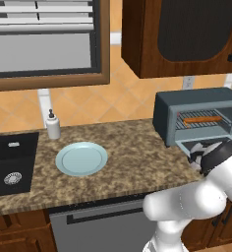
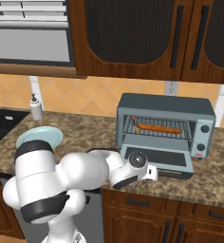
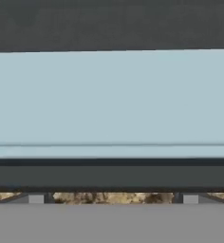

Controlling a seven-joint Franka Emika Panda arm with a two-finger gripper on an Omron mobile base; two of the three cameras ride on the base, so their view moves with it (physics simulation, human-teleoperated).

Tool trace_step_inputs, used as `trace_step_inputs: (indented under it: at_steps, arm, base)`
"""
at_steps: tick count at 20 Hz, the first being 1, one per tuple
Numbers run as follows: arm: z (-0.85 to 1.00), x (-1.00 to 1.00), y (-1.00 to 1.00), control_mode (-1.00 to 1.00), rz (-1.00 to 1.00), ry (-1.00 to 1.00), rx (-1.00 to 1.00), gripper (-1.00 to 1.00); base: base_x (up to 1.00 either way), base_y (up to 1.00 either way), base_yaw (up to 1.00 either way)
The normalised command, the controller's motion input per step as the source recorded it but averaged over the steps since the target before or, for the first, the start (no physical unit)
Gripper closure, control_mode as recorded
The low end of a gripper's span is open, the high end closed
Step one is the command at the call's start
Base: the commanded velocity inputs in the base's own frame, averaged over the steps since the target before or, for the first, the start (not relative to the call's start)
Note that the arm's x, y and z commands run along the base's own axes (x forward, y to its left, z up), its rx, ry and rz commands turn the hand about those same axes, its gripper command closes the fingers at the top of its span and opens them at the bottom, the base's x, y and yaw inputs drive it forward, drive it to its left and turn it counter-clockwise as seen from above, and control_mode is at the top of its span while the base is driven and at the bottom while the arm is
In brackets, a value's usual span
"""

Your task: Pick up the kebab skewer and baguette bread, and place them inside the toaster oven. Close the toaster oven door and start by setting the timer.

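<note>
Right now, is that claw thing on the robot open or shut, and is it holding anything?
Gripper: open, fingertips spread wide, nothing between them; it sits close against the lowered toaster oven door.

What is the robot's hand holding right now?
Nothing. The gripper is open, its fingertips spread wide right in front of the lowered toaster oven door. The baguette bread already lies inside.

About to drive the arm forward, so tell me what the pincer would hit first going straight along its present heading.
Most likely the toaster oven door, folded down and open: its light grey frame spans the hand view just beyond the open pincer. How near it is remains unclear.
</note>
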Motion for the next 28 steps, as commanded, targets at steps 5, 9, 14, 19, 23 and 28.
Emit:
trace_step_inputs:
  at_steps: [5,9,14,19,23,28]
  arm:
    - [0.75,0.76,0.00,-1.00,0.00,-0.05,0.10,-1.00]
    - [0.94,0.72,0.00,-1.00,0.00,-0.06,0.09,-1.00]
    - [1.00,0.69,0.00,-1.00,0.00,-0.01,0.09,-1.00]
    - [1.00,0.79,0.00,-1.00,0.00,0.00,0.11,-1.00]
    - [1.00,0.87,0.00,-1.00,0.00,0.00,0.10,-1.00]
    - [1.00,0.71,0.00,-1.00,0.00,0.00,0.06,-1.00]
  base:
    - [0.00,0.00,0.00]
    - [0.00,0.00,0.00]
    - [0.00,0.00,0.00]
    - [0.00,0.00,0.00]
    - [0.00,0.00,0.00]
    - [0.00,0.00,0.00]
